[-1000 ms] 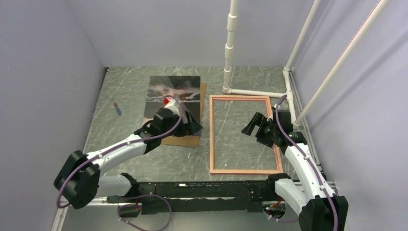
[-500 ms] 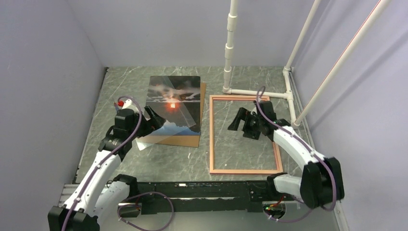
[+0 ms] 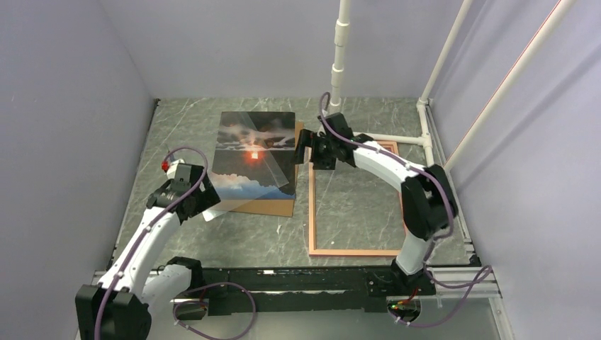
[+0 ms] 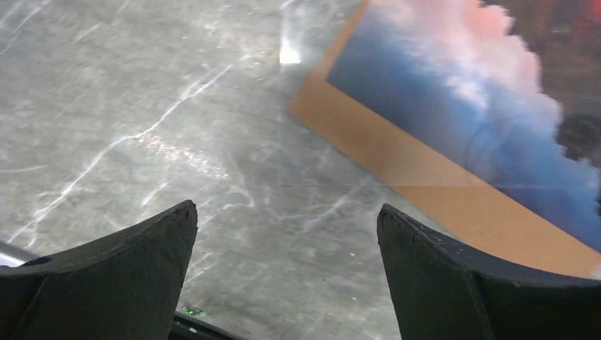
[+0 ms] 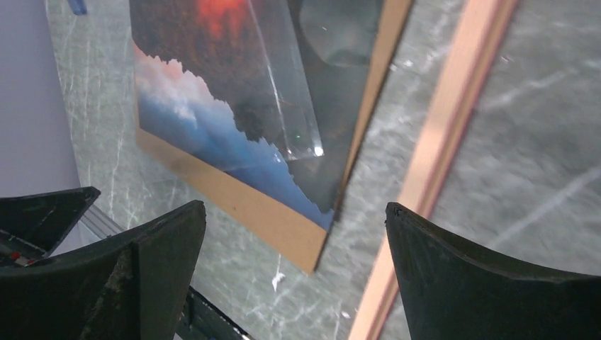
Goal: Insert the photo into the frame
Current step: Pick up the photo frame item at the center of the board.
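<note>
The glossy sunset print of dark rocks and clouds lies on a plain brown backing board, left of the thin reddish-pink wooden frame — not in it. The left gripper and right gripper both gape, empty. A skewed clear plastic sheet overlaps the print — a pinch could drag sheet or board along.

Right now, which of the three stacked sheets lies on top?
The clear sheet, skewed across the photo; the brown backing board sits beneath, showing only at its edges.
</note>
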`<state>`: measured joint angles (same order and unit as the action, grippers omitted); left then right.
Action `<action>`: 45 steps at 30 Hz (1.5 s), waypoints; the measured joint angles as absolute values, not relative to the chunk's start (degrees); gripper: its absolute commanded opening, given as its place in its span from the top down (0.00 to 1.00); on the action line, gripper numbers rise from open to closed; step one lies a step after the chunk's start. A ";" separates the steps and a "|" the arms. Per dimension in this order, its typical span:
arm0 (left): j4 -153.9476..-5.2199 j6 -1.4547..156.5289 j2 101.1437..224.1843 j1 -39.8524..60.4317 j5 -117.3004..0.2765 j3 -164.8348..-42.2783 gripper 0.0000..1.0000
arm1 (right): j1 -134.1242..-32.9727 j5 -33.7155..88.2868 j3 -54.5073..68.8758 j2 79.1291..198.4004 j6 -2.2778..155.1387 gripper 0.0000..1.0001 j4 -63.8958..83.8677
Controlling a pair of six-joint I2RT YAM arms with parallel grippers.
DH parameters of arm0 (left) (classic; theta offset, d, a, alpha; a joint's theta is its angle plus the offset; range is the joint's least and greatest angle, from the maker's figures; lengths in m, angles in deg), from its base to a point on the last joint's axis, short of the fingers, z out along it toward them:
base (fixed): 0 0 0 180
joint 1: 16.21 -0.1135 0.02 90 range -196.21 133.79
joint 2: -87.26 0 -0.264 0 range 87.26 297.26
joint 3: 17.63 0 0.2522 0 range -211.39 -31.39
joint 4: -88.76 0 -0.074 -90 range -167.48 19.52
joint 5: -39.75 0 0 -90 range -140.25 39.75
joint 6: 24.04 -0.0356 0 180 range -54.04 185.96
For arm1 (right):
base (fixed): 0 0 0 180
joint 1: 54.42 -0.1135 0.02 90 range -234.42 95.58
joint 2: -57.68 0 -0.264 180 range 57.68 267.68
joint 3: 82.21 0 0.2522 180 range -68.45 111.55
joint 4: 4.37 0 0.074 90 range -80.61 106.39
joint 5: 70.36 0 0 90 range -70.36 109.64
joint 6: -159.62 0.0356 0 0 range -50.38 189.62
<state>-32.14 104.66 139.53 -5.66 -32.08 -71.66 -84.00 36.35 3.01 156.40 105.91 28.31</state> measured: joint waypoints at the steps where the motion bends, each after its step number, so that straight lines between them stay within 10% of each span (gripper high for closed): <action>1: -31.79 104.55 140.82 -6.43 -31.51 -71.66 0.01 | -84.66 36.44 4.96 158.39 105.80 0.00 28.55; 20: -47.57 98.56 153.98 -34.17 -56.36 -66.92 0.01 | -92.92 42.02 23.60 179.37 106.32 0.00 26.41; 45: -69.03 101.64 158.02 -35.54 -78.96 -57.95 0.15 | -94.61 44.27 22.33 184.66 114.87 0.00 16.22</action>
<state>-69.03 101.64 158.02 -35.54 -78.96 -57.95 -94.61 44.27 22.33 184.66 114.87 16.22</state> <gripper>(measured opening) 0.872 0.994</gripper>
